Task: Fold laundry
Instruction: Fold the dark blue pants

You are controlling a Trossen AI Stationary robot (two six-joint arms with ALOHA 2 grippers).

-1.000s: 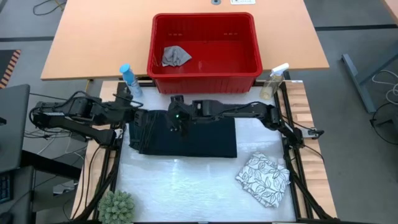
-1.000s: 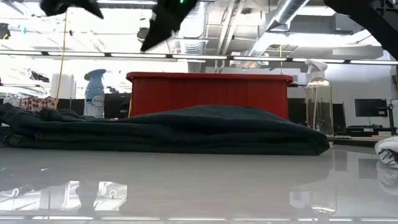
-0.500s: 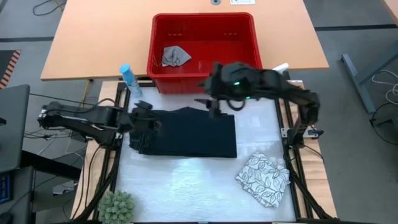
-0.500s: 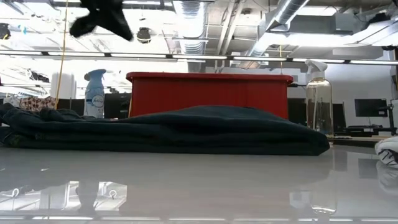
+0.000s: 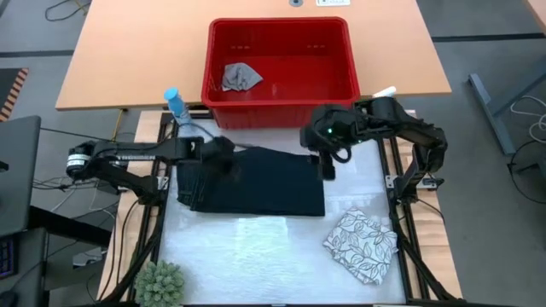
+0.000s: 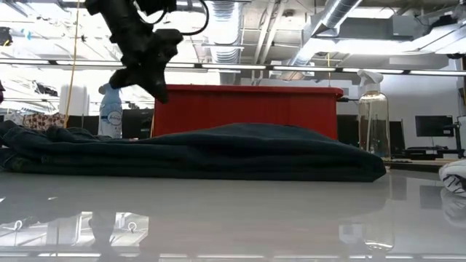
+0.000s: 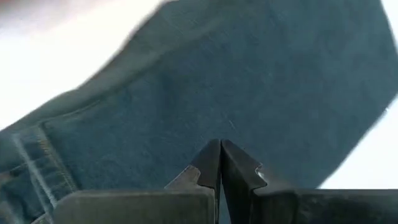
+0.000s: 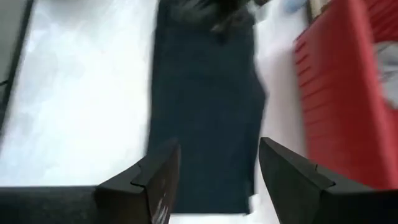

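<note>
At table centre lie the folded dark jeans (image 5: 256,181), a flat rectangle whose long edges run nine to three o'clock. White table (image 5: 256,256) lies bare from the jeans' six o'clock edge to the front rim, broken only by the leaf-print cloth (image 5: 362,246) at five o'clock and a small green plant (image 5: 159,284) at seven. At twelve o'clock the red basket (image 5: 280,107) stands close behind the jeans, with the small grey cloth (image 5: 241,77) inside it. The left gripper (image 5: 223,151) hovers over the jeans' left-middle part, fingers pressed together on nothing. The right gripper (image 5: 326,165) hangs beside the jeans' one o'clock corner, jaws apart and empty. A second ago the right gripper was over the jeans' middle; it has since swung out toward three o'clock, while the left has moved inward over the fabric.
</note>
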